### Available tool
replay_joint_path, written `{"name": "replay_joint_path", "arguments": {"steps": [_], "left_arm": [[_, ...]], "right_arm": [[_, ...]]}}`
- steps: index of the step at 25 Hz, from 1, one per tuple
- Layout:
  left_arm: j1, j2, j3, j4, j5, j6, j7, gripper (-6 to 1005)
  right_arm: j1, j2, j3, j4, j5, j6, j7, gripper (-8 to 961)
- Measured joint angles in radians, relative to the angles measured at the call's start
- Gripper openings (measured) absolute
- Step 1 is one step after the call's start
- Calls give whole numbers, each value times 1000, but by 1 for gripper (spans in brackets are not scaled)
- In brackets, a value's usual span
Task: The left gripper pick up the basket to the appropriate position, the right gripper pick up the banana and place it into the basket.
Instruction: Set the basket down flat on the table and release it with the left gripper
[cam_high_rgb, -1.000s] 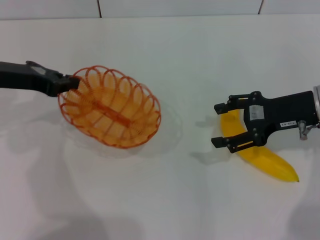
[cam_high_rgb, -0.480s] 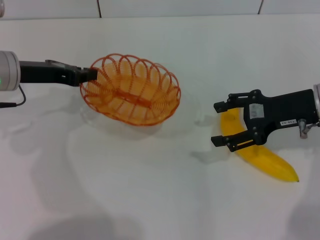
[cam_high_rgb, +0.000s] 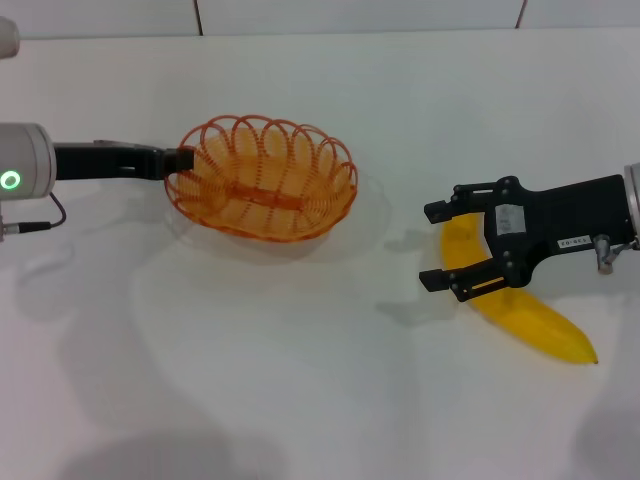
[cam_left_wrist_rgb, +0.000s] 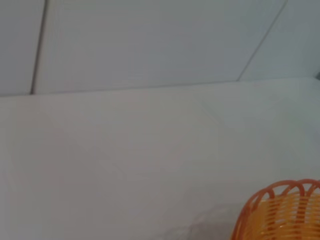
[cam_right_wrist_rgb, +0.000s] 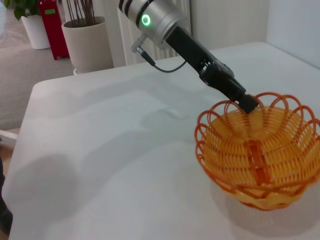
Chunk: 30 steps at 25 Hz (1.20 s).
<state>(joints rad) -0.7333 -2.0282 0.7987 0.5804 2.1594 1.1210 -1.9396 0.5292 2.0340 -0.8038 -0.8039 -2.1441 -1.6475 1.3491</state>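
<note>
Banana (cam_high_rgb: 520, 310) under right gripper (cam_high_rgb: 440, 247)

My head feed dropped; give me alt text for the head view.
The black left gripper grips the oval orange wire-rimmed basket by its rim, while the black right gripper, open, hovers over the yellow banana on the white table.

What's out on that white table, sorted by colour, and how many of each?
Orange: 1, the basket, held at its rim by the left gripper.
Yellow: 1, the banana, lying under the right gripper, whose jaws are open.
Black: 2, the two grippers.
Total: 4.
</note>
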Motion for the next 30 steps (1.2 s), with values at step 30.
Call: {"name": "replay_joint_path", "arguments": {"steps": [30], "left_arm": [[1,-6,11,-113,-30,-129,1,62]], "right_arm": [[1,0,-2,6,0,0,-4,901]]}}
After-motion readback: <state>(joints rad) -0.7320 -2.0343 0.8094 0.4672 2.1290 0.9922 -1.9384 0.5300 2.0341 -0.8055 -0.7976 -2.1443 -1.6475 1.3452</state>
